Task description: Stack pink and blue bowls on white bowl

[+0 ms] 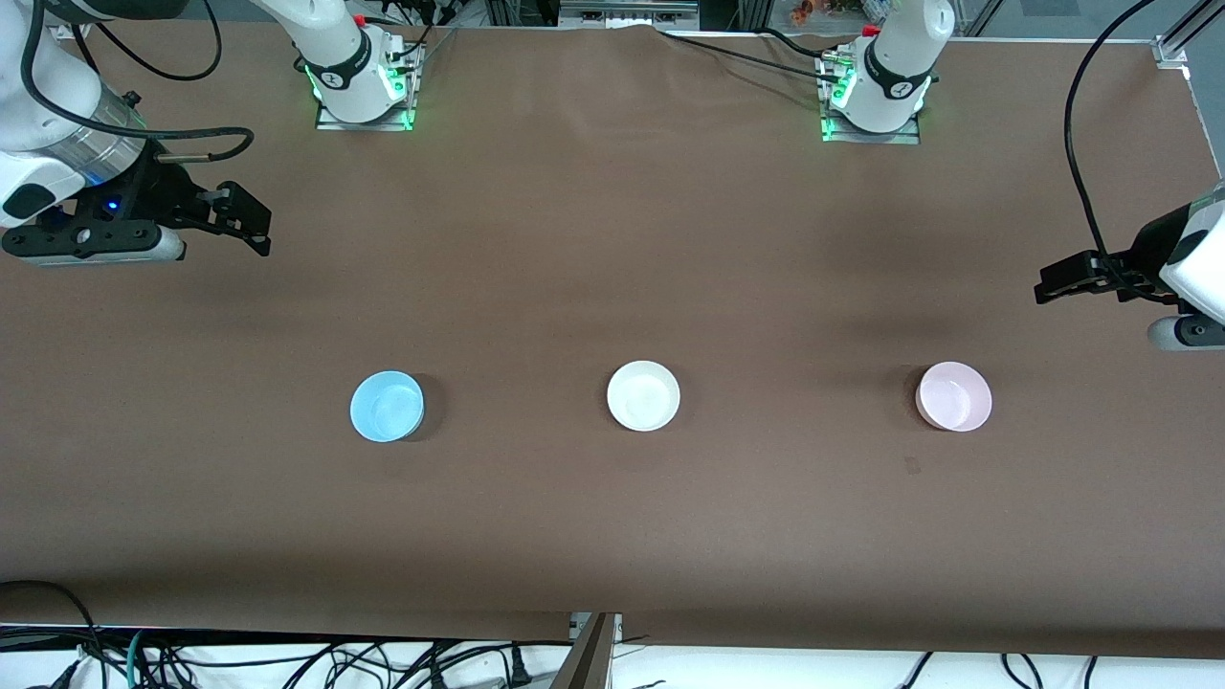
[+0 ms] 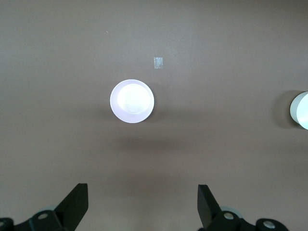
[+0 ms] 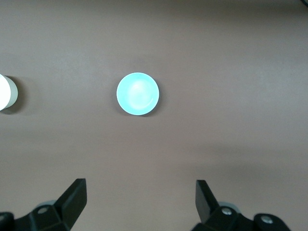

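Three bowls stand in a row on the brown table. The light blue bowl (image 1: 386, 406) is toward the right arm's end, the white bowl (image 1: 643, 395) is in the middle, and the pale pink bowl (image 1: 954, 396) is toward the left arm's end. My right gripper (image 1: 251, 222) hangs open and empty in the air at its end of the table. My left gripper (image 1: 1048, 287) hangs open and empty at its end. The left wrist view shows the pink bowl (image 2: 132, 101) and the white bowl's edge (image 2: 301, 110), with the gripper (image 2: 143, 202) open. The right wrist view shows the blue bowl (image 3: 138, 93), the white bowl's edge (image 3: 6, 92) and the open gripper (image 3: 140, 199).
A small piece of clear tape (image 2: 158, 62) lies on the table beside the pink bowl, nearer to the front camera (image 1: 911, 466). Cables hang below the table's front edge (image 1: 287, 660). The arm bases (image 1: 364, 86) stand at the back.
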Motion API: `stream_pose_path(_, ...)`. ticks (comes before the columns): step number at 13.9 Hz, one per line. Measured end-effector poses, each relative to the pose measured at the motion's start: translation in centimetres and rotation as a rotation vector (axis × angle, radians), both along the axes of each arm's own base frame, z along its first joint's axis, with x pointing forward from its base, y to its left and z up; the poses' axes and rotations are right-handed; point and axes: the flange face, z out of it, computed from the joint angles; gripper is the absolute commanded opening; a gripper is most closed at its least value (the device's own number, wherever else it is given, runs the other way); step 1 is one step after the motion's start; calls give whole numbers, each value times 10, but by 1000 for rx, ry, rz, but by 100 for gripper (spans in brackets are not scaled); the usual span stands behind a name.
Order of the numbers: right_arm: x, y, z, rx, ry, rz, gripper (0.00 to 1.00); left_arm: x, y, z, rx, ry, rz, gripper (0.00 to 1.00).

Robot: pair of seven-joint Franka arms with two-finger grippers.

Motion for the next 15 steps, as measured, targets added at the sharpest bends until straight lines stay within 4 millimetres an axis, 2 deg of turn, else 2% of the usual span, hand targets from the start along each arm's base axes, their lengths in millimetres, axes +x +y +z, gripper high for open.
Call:
stream_pose_path(6,0,0,0,0,0,0,100,0,3,-2,1,8,5,100)
stream_pose_path(9,0,0,0,0,-1,0,100,3,14,-25,2,47,23,100)
stream_pose_path(11,0,0,0,0,-1,0,100,12,32,-63,6,63,55,100)
stream_pose_path(13,0,0,0,0,-1,0,100,22,52,-117,8,48,85,100)
stream_pose_path(15,0,0,0,0,-1,0,100,29,59,-175,7,28,92,100)
